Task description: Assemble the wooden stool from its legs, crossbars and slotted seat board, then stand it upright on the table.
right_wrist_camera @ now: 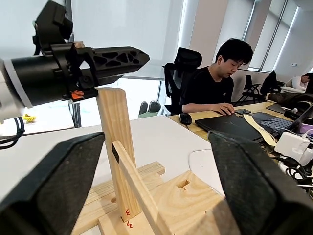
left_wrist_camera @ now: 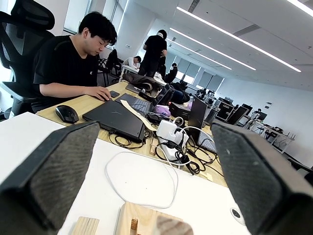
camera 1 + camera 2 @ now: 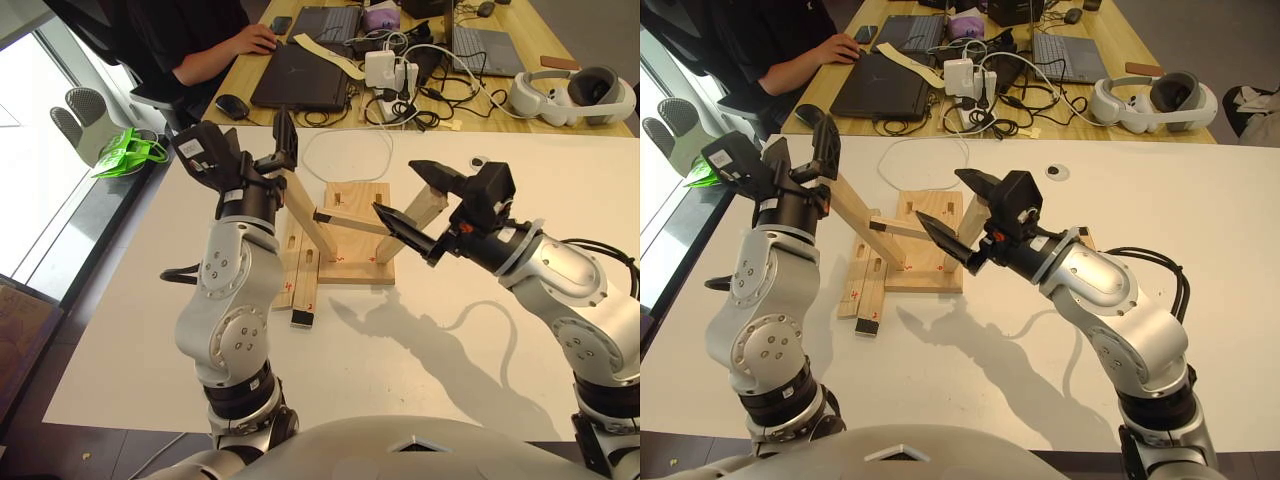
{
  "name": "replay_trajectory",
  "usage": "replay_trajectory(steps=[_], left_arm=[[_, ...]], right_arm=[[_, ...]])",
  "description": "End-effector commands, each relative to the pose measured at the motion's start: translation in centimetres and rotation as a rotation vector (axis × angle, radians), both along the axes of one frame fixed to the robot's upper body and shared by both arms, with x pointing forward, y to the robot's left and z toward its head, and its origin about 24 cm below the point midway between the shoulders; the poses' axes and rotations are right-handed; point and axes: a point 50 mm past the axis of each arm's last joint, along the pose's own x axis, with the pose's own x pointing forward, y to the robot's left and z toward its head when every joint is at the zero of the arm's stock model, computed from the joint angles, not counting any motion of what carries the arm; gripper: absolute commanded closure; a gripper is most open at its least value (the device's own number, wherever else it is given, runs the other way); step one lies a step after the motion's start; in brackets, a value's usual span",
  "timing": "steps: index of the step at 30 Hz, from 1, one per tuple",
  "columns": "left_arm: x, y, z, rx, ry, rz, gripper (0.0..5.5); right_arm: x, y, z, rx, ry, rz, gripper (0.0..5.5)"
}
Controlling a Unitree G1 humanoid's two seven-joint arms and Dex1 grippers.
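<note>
The slotted seat board point(image 3: 355, 240) lies flat on the white table. One leg point(image 3: 305, 215) stands tilted in it, and a crossbar point(image 3: 350, 222) runs from that leg to a second leg point(image 3: 422, 212). My left gripper point(image 3: 802, 150) is open at the top end of the first leg point(image 1: 117, 147), one finger reaching over it. On the other side my right gripper point(image 3: 397, 187) hangs open at the crossbar's point(image 1: 142, 196) far end, close to the second leg and gripping nothing. Several loose wooden pieces point(image 3: 300, 285) lie flat beside the board.
A white cable point(image 3: 345, 150) loops on the table behind the board. The wooden desk beyond holds laptops point(image 3: 300, 75), a mouse point(image 3: 232, 104), a power strip and a headset point(image 3: 575, 95), with a person seated there. A green bag point(image 3: 125, 152) lies off the table's left edge.
</note>
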Motion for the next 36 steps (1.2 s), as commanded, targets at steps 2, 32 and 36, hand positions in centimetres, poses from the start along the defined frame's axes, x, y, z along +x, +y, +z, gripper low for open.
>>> replay_trajectory(steps=[2,32,36], left_arm=[[-0.2,-0.7,0.8,-0.029,-0.038,-0.053,1.35],[0.2,0.5,2.6,-0.218,-0.088,-0.204,1.35],[0.2,0.8,2.1,-0.22,-0.072,-0.185,1.32]], right_arm=[[1.1,-0.5,-1.9,-0.084,0.045,-0.037,1.57],[6.1,-1.8,2.4,-0.096,-0.336,0.015,1.57],[4.8,0.1,7.1,0.307,-0.274,-0.002,1.9]])
